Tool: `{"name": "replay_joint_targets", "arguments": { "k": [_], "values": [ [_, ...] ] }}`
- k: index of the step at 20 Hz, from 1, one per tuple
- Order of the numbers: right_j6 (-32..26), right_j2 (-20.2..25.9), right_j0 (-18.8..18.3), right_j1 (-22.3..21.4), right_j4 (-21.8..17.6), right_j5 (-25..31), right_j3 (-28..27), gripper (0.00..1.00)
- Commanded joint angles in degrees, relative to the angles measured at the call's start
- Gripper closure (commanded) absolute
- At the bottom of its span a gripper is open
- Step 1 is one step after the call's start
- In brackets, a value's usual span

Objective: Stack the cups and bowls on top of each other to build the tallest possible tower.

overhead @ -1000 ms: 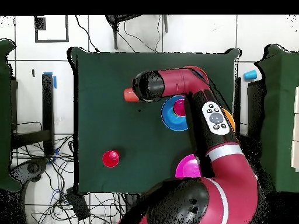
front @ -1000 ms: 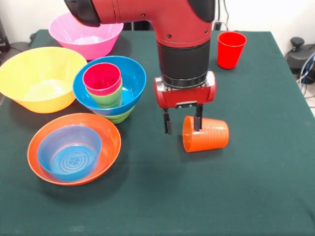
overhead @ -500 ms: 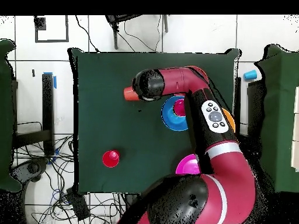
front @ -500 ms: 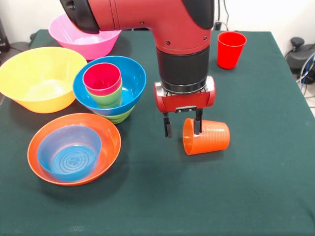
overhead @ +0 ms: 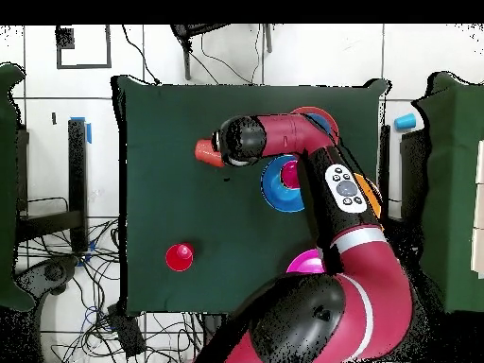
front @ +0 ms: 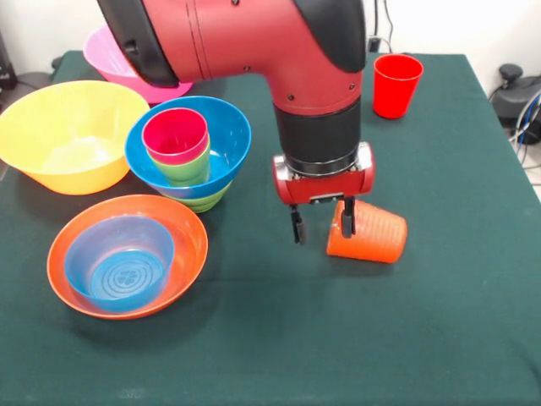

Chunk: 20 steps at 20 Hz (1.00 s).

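Where things sit: tower left of centre, wide blue bowl on green bowl, holding light green cup with magenta cup nested inside.
Orange-red bowl: holds translucent blue bowl.
Orange cup: lying sideways, centre-right, axis horizontal, mouth leftward.
Pincer: spread, one finger in front of cup's outer wall, near its rim.
Around: red cup upright, upper right on bench.

orange cup: lies on its side on the green cloth, mouth toward the pile, a black finger at its rim
red cup: upright, alone near the far corner
pile: pink cup nested in green cup, both inside wide blue bowl, which sits in small green bowl
yellow bowl: upright, just beside the pile
pink bowl: upright behind it, partly hidden
orange-red bowl: shallow, holds small clear-blue bowl
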Motion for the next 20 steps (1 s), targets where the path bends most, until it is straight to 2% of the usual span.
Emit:
{"name": "replay_joint_targets", "arguments": {
  "k": [1, 14, 20],
  "values": [
    [-17.8, 2.5, -1.3, 5.6, -2.2, 4.1, -0.6, 0.0],
    [-16.9, 4.7, -2.8, 7.3, -2.7, 1.5, 0.1, 0.0],
    [-16.5, 5.0, -2.3, 6.5, -2.6, 3.3, -0.7, 0.0]
  ]
}}
